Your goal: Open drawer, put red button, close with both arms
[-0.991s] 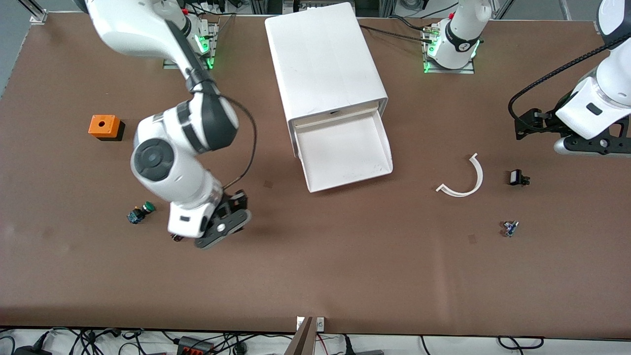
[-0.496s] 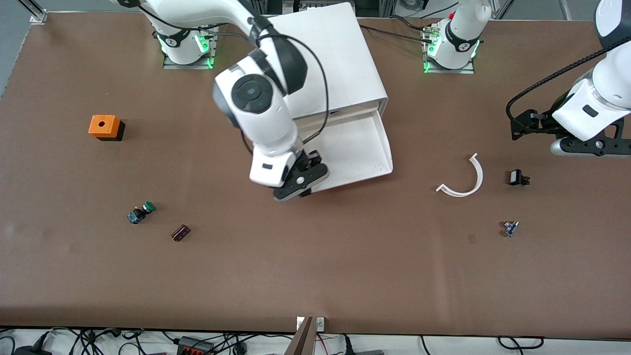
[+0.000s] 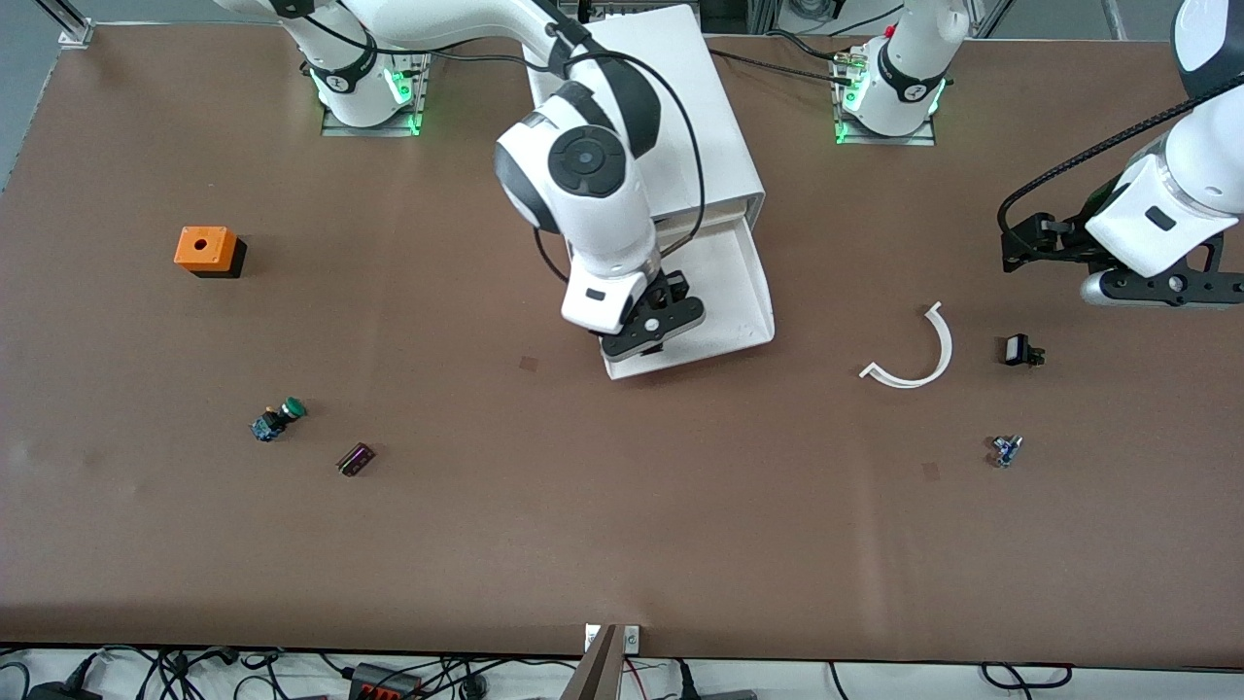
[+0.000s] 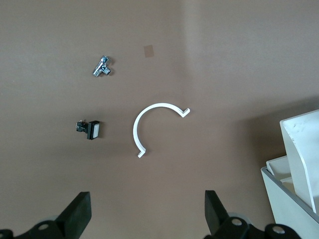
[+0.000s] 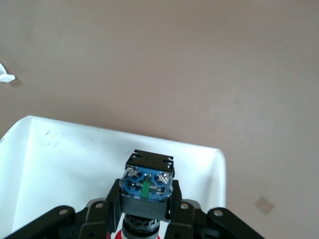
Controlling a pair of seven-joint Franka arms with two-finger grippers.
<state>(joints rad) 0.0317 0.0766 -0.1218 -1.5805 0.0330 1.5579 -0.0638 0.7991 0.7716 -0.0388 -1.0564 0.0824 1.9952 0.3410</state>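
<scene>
From the front, the shallow white plastic drawer stands pulled out of the tall white cabinet, its tray facing the front camera. The right gripper hangs over the tray's corner nearest the front camera, toward the right arm's end. The left gripper waits above the table toward the left arm's end, near a white curved plastic strip. A green-capped button and an orange box lie toward the right arm's end.

The left wrist view shows its black fingers spread wide with nothing between them, over the curved strip and two small parts.

In the right wrist view, the jaws are closed on the small red button; its black-and-blue body faces the camera and a sliver of red cap shows below. It hangs over the drawer's white floor, inside the front wall.

The placing step appears to be in hand. Next, the gripper likely needs to come down a little and release, then both arms must push the drawer shut.
</scene>
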